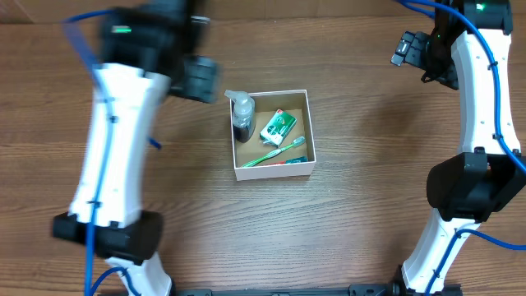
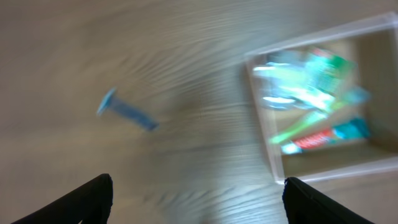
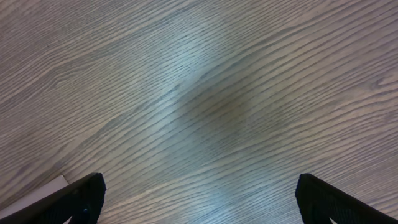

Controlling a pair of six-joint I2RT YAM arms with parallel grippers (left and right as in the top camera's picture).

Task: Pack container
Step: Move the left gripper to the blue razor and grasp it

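Left gripper [image 2: 198,186] hangs open beside the container [image 1: 275,171].

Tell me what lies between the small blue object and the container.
Only bare wooden table lies between the blue object and the container, as the blurred left wrist view shows.

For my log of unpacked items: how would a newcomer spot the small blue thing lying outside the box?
Start at the square white-walled cardboard box near the middle of the wooden table. On bare wood between it and the white left arm lies a small blue stick with a wider head at one end. It is the only loose item outside the box.
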